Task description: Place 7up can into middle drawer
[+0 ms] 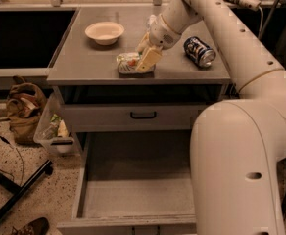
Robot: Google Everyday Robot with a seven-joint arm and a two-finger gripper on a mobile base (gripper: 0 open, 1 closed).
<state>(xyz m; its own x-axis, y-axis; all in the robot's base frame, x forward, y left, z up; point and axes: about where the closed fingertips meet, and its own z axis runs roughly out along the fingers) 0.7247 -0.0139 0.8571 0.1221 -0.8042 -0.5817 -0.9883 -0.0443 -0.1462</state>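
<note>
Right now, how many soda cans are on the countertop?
2. The 7up can lies near the front edge, at the pincer; the dark blue can lies right of it. The arm may hide more.
</note>
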